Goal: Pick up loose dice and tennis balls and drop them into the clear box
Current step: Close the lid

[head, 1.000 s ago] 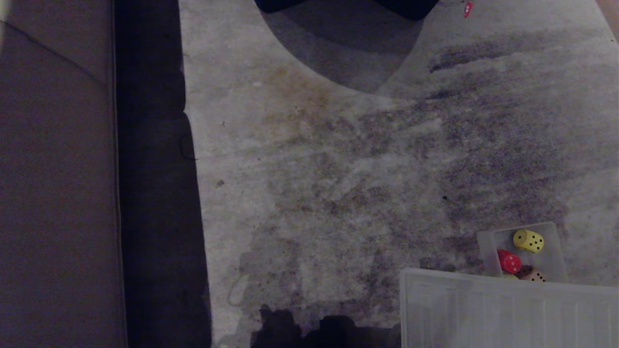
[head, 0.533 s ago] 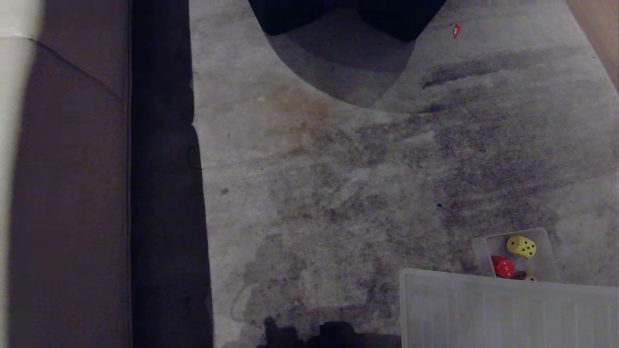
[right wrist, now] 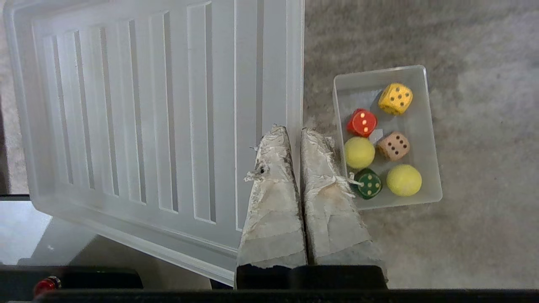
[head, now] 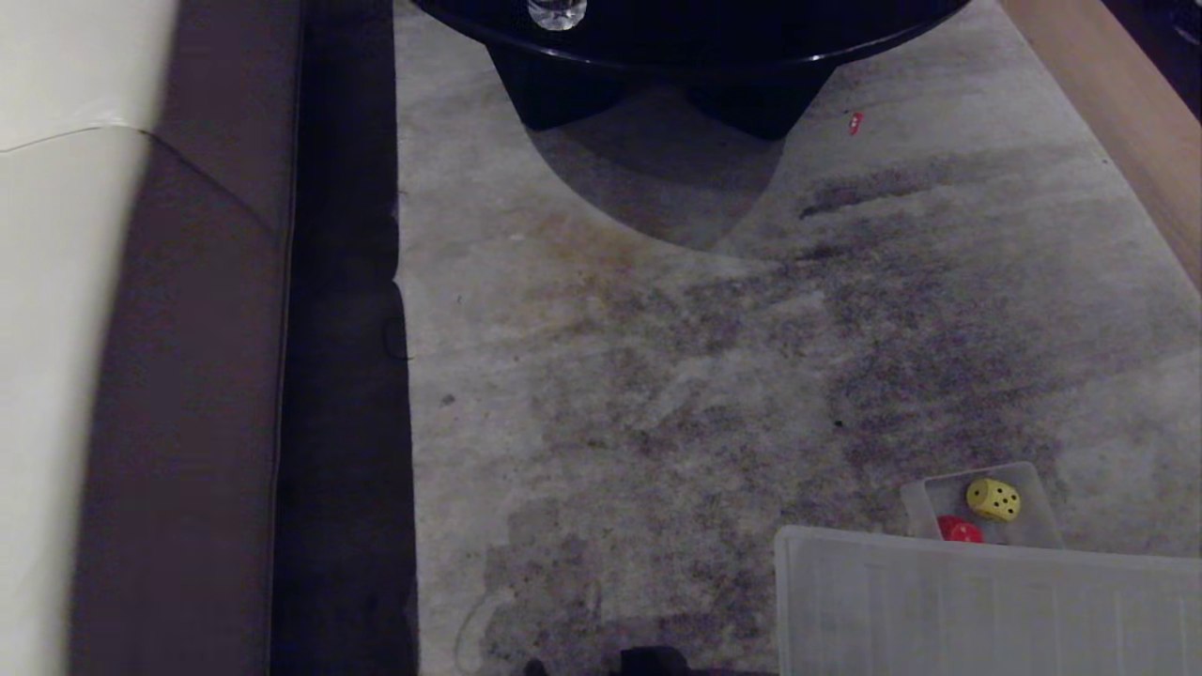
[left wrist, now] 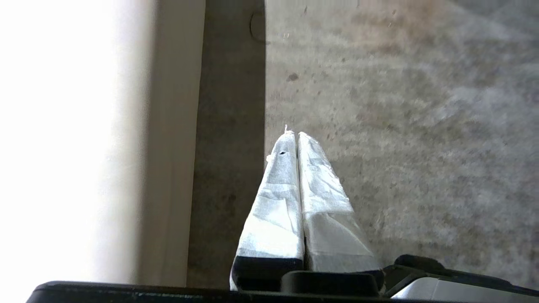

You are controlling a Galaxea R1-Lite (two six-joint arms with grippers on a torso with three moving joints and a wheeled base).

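Overhead, a stained grey carpet [head: 714, 376] filled most of the scene, with a black round tabletop [head: 695, 38] at the far edge. At the near right lay a flat ribbed clear lid [right wrist: 160, 109], and just beyond it sat the clear box [right wrist: 429, 134], its long axis running away from the robot. Inside the clear box rested two tennis balls [right wrist: 360, 152], a yellow die [right wrist: 395, 98], a red die [right wrist: 361, 122], a brown die [right wrist: 393, 146] and a green die [right wrist: 368, 183]; a small red piece lay on the carpet near the table. The right tool [right wrist: 294, 130], fingers pressed together and empty, hung above the lid's edge beside the box, so the right arm was nearer. The left tool [left wrist: 294, 135], also together and empty, hung over bare carpet. Compared with a second earlier, the whole head view had tilted up, bringing the tabletop into sight and hiding the brown die behind the lid.
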